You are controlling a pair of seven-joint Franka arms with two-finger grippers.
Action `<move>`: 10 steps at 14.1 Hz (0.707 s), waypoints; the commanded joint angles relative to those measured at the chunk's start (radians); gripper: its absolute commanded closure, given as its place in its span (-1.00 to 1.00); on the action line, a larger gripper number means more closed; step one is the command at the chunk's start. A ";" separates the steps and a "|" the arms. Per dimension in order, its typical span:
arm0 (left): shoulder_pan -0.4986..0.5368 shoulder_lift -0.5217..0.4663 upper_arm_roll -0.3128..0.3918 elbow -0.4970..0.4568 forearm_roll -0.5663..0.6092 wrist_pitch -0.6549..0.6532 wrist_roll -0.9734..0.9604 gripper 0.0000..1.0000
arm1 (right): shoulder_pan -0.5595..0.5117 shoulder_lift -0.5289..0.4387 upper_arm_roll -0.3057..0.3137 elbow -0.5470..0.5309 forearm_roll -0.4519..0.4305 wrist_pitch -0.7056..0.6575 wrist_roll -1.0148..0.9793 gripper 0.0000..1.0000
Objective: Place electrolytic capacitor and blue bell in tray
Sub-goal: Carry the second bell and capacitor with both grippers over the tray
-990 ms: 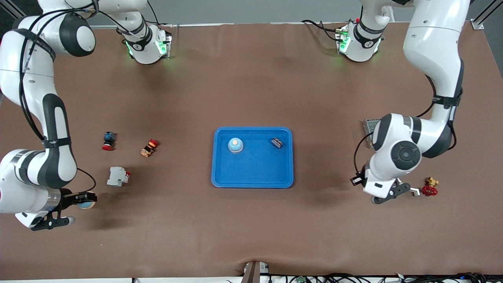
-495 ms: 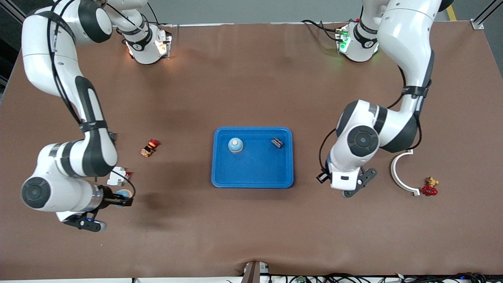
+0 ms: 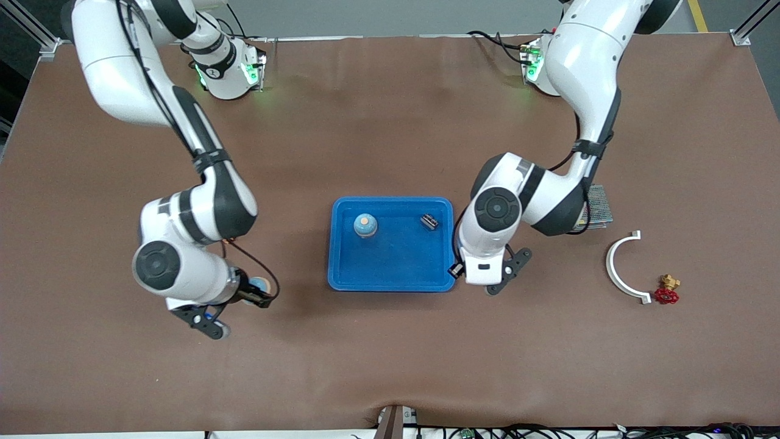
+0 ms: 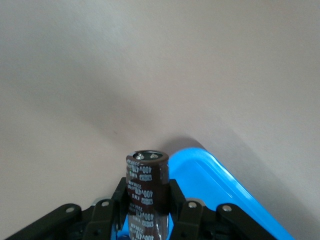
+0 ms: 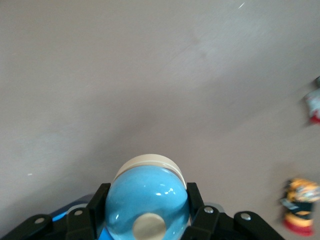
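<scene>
Take twelve o'clock as the edge of the table where the robots' bases stand, with the shallow bright-blue plastic tray at the centre of the dial.

The left gripper hangs over the tray's four o'clock corner. Its fingers are clamped on a dark brown cylindrical electrolytic capacitor, held upright, with the blue rim just beneath it.

The right gripper is over bare brown table at about eight o'clock, clear of the tray. Its fingers are clamped around a glossy light-blue dome-shaped bell with a cream base.

The tray already holds a similar small blue bell at eleven o'clock and a small dark component at one o'clock. The half toward six o'clock is bare, and I judge it the safest place to set both things down.

The left arm needs only a short move inward. It should lower the capacitor until it nearly touches the floor before letting go, because a tall cylinder tips and rolls.

The right arm has more ground to cover. It should clear the raised rim and come in low at seven o'clock. The two arms should go one after the other so the wrists do not crowd over the tray.
</scene>
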 commanded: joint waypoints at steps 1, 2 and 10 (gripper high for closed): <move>-0.035 0.032 0.008 0.030 -0.015 0.054 -0.058 0.87 | 0.019 -0.122 -0.005 -0.246 0.008 0.189 0.082 1.00; -0.046 0.039 0.008 0.030 -0.015 0.076 -0.072 0.87 | 0.038 -0.132 -0.005 -0.288 0.008 0.235 0.111 1.00; -0.074 0.104 0.008 0.027 -0.015 0.191 -0.112 0.86 | 0.203 -0.118 -0.008 -0.322 0.007 0.338 0.403 1.00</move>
